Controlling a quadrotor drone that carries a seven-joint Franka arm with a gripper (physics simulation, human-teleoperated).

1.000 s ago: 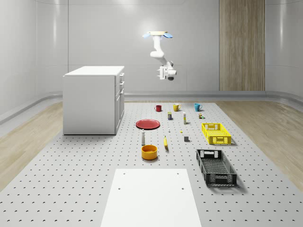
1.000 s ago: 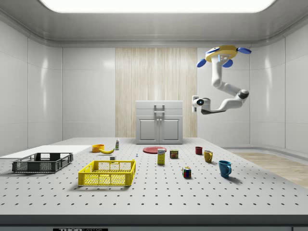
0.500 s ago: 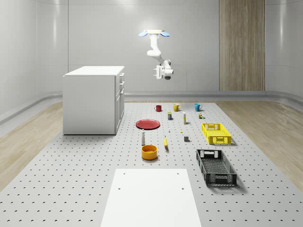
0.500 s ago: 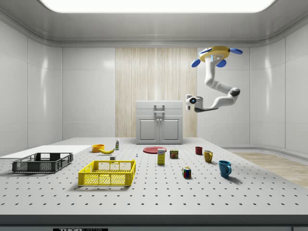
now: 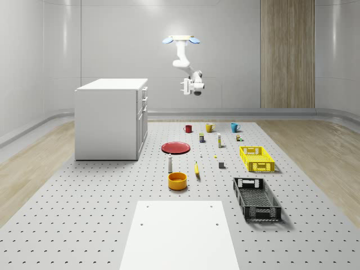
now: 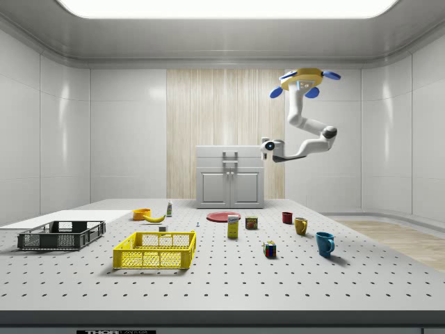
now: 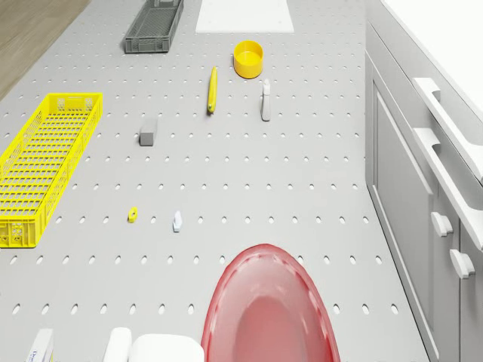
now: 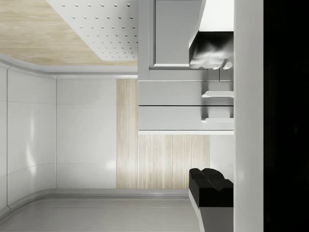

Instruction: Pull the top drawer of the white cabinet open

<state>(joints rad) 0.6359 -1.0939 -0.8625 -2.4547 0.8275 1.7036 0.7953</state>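
A: Jaws: how do they stand?
B: The gripper (image 8: 212,121) has its fingers (image 8: 210,193) wide apart, with nothing held or touched. In the wrist view the drawer fronts show between them.

A: The task's thing?
B: The top drawer (image 5: 144,90) sits just under the top edge of the white cabinet (image 5: 107,121), flush with the front, so it is shut. Its bar handle (image 7: 453,113) is untouched.

A: Room for moving?
B: In the whole-scene view the gripper (image 5: 183,87) hangs at 3 o'clock of the drawer, at about its height and well apart from it, with open air between. The drone (image 5: 183,40) hovers at 12 o'clock of the gripper, above the red plate (image 7: 268,317). The red plate lies before the cabinet front.

A: Change from the earlier frames?
B: The drone and the gripper have shifted toward the cabinet. In the side view the gripper (image 6: 265,146) now overlaps the cabinet's right edge.
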